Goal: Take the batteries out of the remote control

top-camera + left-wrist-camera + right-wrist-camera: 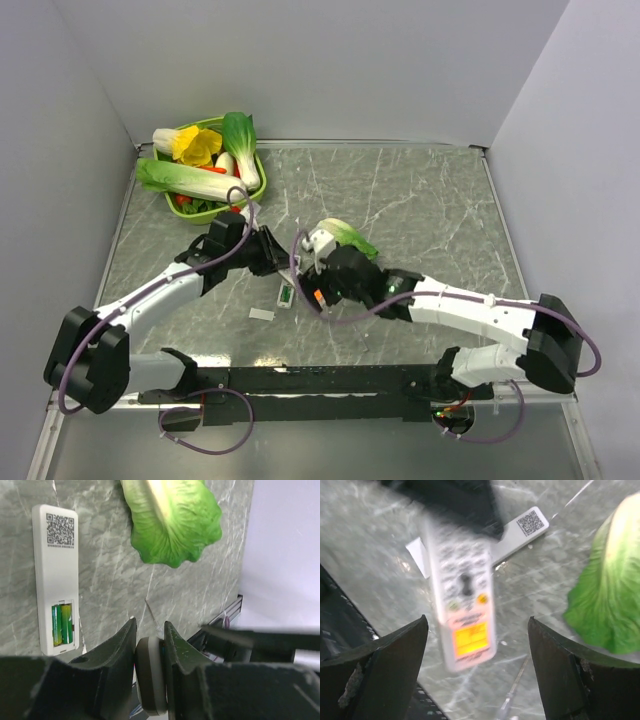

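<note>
My left gripper [149,627] is shut on the end of a white remote control [465,615] with rows of buttons and an orange label; its rounded edge [150,675] shows between the jaws. That remote hangs above the table between the wide-open fingers of my right gripper [477,622], which do not touch it. A second white remote [55,570] lies face down on the table with a QR code on its back. Its battery bay is open, with two green batteries [62,625] inside. In the top view both grippers [283,258] [318,280] meet just above this remote [286,295].
A small flat white panel [261,314] lies left of the face-down remote. A green cabbage [350,238] sits just behind the right gripper. A green basket [255,190] of vegetables stands at the back left. A thin metal rod [512,690] lies on the table under the right gripper.
</note>
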`<state>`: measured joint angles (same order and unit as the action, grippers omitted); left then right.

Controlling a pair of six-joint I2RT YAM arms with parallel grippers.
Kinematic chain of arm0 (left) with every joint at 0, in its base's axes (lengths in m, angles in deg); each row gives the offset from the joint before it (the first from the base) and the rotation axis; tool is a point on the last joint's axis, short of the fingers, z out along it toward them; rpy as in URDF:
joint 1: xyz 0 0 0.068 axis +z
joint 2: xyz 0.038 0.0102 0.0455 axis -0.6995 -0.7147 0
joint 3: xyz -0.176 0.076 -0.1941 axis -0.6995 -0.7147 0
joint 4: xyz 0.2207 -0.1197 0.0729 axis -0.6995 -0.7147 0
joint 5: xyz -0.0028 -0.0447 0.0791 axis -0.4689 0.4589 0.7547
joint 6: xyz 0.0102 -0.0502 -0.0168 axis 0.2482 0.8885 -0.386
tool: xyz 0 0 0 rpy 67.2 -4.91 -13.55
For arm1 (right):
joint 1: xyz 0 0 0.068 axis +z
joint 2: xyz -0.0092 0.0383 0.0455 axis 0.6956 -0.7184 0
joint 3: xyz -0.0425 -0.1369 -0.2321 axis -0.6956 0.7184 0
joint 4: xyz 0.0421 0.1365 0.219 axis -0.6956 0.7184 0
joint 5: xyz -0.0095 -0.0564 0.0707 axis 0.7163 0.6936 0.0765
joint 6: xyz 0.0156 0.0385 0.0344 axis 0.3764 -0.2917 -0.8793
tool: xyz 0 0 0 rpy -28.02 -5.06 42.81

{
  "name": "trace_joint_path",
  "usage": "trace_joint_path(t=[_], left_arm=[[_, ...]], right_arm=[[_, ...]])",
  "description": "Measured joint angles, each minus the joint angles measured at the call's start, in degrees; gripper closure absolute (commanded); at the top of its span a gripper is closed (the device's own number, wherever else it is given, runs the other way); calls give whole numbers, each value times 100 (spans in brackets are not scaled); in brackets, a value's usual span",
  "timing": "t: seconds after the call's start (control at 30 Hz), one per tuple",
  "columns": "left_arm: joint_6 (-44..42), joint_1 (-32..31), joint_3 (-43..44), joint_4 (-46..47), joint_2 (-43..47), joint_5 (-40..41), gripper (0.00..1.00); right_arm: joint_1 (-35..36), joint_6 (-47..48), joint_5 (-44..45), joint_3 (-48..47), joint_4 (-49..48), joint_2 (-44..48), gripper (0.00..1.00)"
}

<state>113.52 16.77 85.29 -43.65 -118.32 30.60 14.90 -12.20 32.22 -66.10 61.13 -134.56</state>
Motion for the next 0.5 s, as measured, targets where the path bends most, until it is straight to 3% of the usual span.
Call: trace_joint_path(t=[0.13,0.23,0.3,0.33,0.4,0.43,0.5], left_arm=[[151,-2,210,-111,-118,74,99],[245,-2,321,-122,-170,76,99],[332,-2,354,-122,-190,74,99],[369,-2,356,-122,-192,74,99],[463,-2,358,-118,-190,76,99],[492,-2,358,-107,-190,72,99],[562,-2,358,-98,-190,125,99]], right_arm=[[664,616,973,262,-315,166,14],[984,1005,1746,262,-575,15,21],[1097,1161,2264,254,-699,-199,33],[1128,1215,2553,234,-723,-382,48],[1134,1290,2907,216,-723,-682,59],[1139,1298,3025,216,-695,-813,72],[1182,1381,3071,199,-675,-901,87]])
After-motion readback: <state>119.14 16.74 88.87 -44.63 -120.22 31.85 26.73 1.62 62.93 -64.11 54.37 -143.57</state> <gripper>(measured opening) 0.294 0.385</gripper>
